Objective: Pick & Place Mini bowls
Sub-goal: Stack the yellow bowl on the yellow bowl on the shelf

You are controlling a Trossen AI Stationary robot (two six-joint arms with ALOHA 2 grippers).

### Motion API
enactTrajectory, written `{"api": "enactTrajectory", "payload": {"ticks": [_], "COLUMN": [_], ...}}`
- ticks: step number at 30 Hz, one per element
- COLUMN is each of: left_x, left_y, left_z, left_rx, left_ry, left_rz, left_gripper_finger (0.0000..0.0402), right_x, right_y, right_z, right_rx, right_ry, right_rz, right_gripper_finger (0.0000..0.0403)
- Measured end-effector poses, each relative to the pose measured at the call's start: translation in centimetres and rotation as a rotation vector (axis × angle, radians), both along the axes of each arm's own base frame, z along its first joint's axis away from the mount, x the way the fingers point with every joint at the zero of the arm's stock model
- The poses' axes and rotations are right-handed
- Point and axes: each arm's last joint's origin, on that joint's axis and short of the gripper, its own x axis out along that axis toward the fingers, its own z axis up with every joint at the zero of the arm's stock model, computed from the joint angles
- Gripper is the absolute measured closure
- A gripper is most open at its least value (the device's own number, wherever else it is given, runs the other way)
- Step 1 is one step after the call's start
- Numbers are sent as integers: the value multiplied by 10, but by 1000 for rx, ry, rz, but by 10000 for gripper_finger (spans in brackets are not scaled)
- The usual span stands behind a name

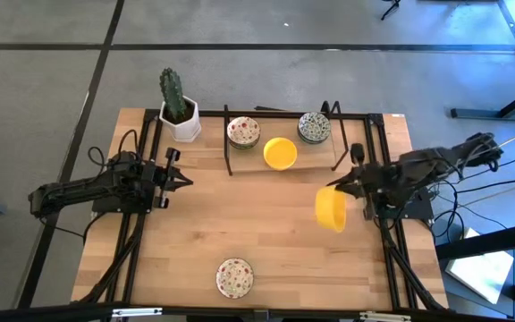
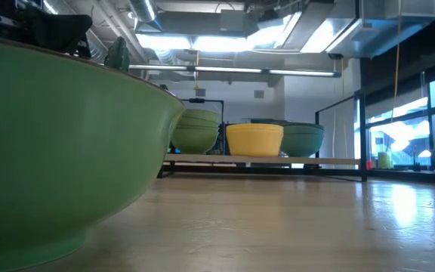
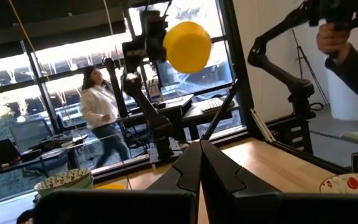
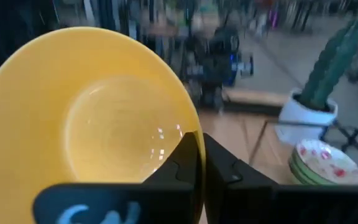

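A plain yellow mini bowl point(image 1: 331, 209) is hanging tilted on its side above the right part of the desk point(image 1: 266, 237), its rim pinched by the right pincer point(image 1: 335, 187), whose fingers are clenching on that rim. Another yellow mini bowl point(image 1: 280, 153) is sitting on the low rack point(image 1: 282, 165) at the desk's far edge, between a stack of red-speckled bowls point(image 1: 243, 132) and a stack of green-grey patterned bowls point(image 1: 314, 127). One more red-speckled bowl point(image 1: 235, 277) is resting alone near the front edge. The left pincer point(image 1: 186, 182) is hovering over the left side with its fingers clenched on nothing. A cactus in a white pot point(image 1: 179, 112) is standing at the far left corner. The desk is pale wooden planking in a black frame, standing on grey floor. Beyond it, large windows are letting in daylight, and a person in a white top point(image 3: 99, 109) is walking past.
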Motion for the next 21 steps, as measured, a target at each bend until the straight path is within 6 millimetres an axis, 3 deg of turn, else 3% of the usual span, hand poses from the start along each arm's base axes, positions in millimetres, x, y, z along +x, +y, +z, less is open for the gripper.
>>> {"api": "enactTrajectory", "payload": {"ticks": [4, 9, 21], "left_x": [0, 0, 0], "left_y": [0, 0, 0], "left_z": [0, 0, 0], "left_rx": [9, 11, 11], "left_ry": [-2, -4, -7], "left_rz": [2, 2, 4], "left_gripper_finger": [397, 396, 395], "right_x": [-13, -14, -8], "right_y": [-8, -11, -20], "right_z": [-44, -92, -155], "right_rx": [91, 143, 107], "right_ry": [-157, -239, -296], "right_rz": [-11, -32, -111], "right_gripper_finger": [396, 396, 396]}}
